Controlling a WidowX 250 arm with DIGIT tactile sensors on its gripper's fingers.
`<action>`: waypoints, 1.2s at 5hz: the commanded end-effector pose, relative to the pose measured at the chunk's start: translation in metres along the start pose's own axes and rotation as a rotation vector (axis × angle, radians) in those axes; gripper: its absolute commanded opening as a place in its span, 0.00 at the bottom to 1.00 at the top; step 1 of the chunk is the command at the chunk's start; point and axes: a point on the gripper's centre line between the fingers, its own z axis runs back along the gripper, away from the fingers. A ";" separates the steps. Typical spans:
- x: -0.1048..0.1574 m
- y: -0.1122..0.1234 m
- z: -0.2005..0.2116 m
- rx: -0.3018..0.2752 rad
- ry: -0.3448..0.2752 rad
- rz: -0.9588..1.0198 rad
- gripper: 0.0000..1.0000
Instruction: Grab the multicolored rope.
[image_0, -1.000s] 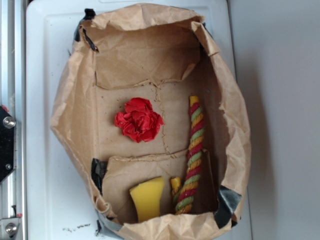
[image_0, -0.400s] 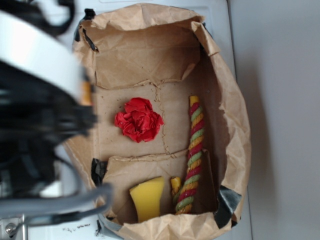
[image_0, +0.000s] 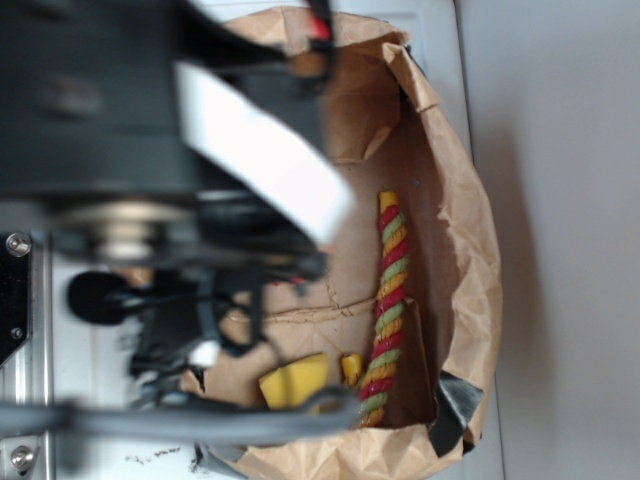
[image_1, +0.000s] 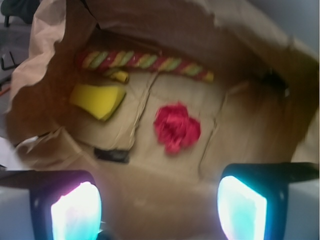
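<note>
Rope in a paper bag, arm blurred overhead.

The rope is a thick twisted cord of red, green and yellow-orange strands, lying flat on the creased floor of the brown paper bag along its 3 o'clock wall in the exterior view, long axis running 12 to 6 o'clock. In the wrist view the rope runs 9 to 3 across the far side. A yellow sponge wedge, smooth and soft-edged, sits just beside the rope's 9 o'clock end; a red ruffled cloth ball lies apart, nearer the middle. The end effector hangs above the bag, released, fingers spread wide, touching nothing. The arm is probably mid-motion, too blurred to detail.
</note>
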 end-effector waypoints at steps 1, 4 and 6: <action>0.023 0.009 -0.019 -0.009 -0.044 -0.402 1.00; 0.027 0.005 -0.045 -0.064 -0.131 -0.700 1.00; 0.025 0.001 -0.041 -0.119 -0.150 -0.748 1.00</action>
